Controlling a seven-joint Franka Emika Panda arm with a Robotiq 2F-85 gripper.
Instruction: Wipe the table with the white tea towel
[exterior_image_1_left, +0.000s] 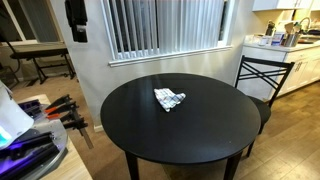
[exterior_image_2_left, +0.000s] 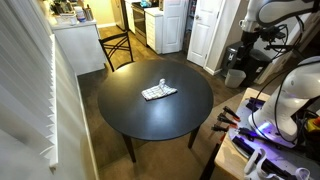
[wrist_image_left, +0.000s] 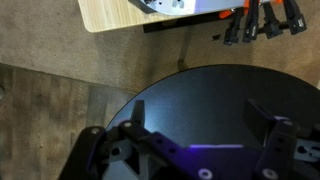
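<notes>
The white tea towel lies crumpled near the middle of the round black table; both also show in an exterior view, the towel on the table. In the wrist view my gripper is open and empty, its two fingers spread wide above the bare table top near its edge. The towel is out of the wrist view. The gripper itself shows at the upper left of one exterior view.
A black chair stands at the table's far side, also seen in an exterior view. A wooden bench with orange-and-black clamps sits beside the table. Window blinds and a kitchen counter lie beyond.
</notes>
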